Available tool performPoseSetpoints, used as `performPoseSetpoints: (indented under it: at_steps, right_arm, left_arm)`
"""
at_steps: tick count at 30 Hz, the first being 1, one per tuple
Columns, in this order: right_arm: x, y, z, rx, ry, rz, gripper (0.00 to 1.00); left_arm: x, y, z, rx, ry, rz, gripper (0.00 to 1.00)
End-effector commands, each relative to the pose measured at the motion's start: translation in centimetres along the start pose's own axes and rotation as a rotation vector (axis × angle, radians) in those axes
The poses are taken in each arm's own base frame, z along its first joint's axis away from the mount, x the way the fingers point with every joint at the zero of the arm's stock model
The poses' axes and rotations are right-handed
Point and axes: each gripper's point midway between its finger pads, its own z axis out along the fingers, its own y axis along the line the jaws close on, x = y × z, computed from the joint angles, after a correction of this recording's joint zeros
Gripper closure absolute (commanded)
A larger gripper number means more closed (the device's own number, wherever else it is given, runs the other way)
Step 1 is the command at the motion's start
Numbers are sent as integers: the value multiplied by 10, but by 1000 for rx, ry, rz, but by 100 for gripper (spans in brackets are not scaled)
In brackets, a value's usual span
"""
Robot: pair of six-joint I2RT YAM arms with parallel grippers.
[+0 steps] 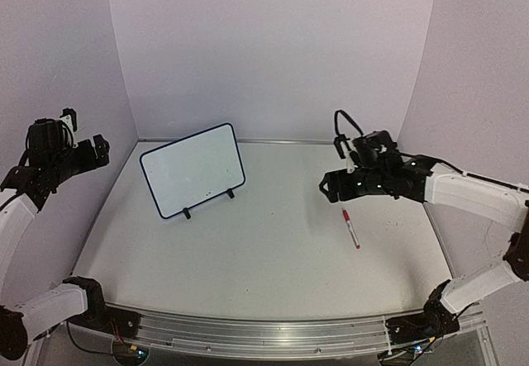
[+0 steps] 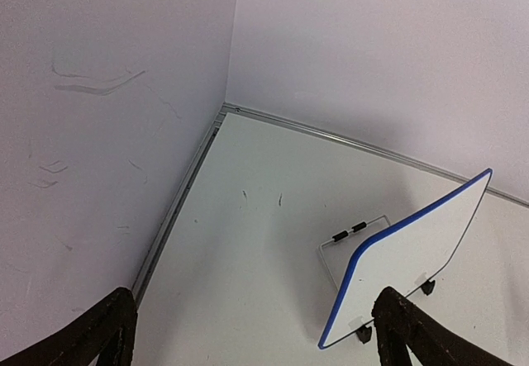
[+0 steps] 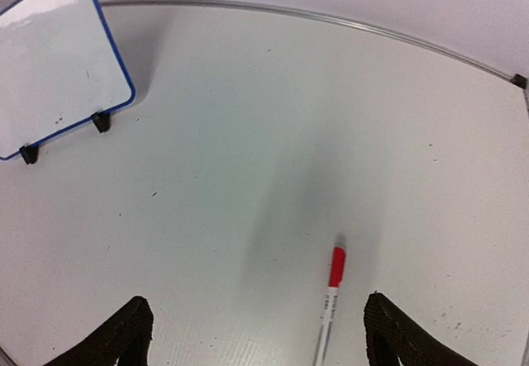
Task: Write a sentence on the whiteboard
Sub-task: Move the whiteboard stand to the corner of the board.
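A: Nearest thing?
B: Red-capped marker (image 1: 351, 227), flat on the table (image 1: 248, 259), right side. Right gripper (image 1: 328, 187) hovers over its cap end, jaws wide, holding nothing.
A: Whiteboard?
B: Farther back, left of centre. Whiteboard (image 1: 193, 170) stands on its feet, leaning back. Left gripper (image 2: 256, 329) sits raised by the left wall, jaws wide, empty.

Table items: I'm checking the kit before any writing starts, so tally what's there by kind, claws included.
whiteboard: 1
marker, red cap: 1
Claws: 2, the left claw and the right claw, both open and empty
Total: 4
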Motion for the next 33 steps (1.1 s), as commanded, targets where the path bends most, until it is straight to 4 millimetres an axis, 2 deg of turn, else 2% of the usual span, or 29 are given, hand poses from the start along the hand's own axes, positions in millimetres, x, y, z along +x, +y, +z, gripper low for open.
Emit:
performPoseSetpoints:
  at_steps: [1, 2, 3, 4, 6, 7, 9, 11, 12, 13, 14, 20, 24, 27, 33]
  right_arm:
    - [-11, 50, 35, -95, 8, -11, 20]
    - [-10, 70, 51, -154, 26, -5, 25]
    - [-9, 80, 59, -182, 34, -5, 28]
    - [-7, 98, 74, -215, 52, -21, 33]
    - [4, 122, 101, -222, 99, -66, 37]
    - [3, 135, 113, -234, 106, -74, 39]
    - [8, 146, 131, -244, 125, -79, 41]
    - [12, 159, 159, -233, 133, -92, 44]
    - [13, 160, 161, -234, 133, -93, 45]
    - [15, 170, 178, -248, 122, -103, 46]
    - [12, 172, 180, -253, 114, -102, 46]
    - [-3, 192, 226, -262, 34, -123, 51]
    - [0, 203, 254, -276, 30, -134, 55]
    - [6, 207, 269, -280, 37, -128, 56]
    - [4, 212, 291, -265, 29, -85, 56]
  left_arm:
    - [0, -11, 6, 60, -7, 11, 0]
    - [3, -12, 8, 66, 5, 14, 0]
    - [5, -12, 9, 68, 14, 14, 0]
    - [7, -12, 9, 70, 20, 10, 0]
    - [9, -15, 7, 87, 19, 4, 0]
    - [9, -16, 5, 97, 13, 5, 0]
    - [9, -16, 4, 101, 7, 6, 0]
    - [8, -15, 3, 96, 7, 6, 0]
    - [8, -15, 3, 96, 8, 5, 0]
    - [8, -16, 4, 100, 10, 4, 0]
    - [9, -17, 4, 104, 12, 5, 0]
    - [12, -19, 6, 118, 22, 3, 0]
    - [14, -21, 9, 124, 37, 2, 0]
    - [16, -23, 11, 136, 46, 2, 0]
    - [19, -27, 14, 159, 66, 2, 0]
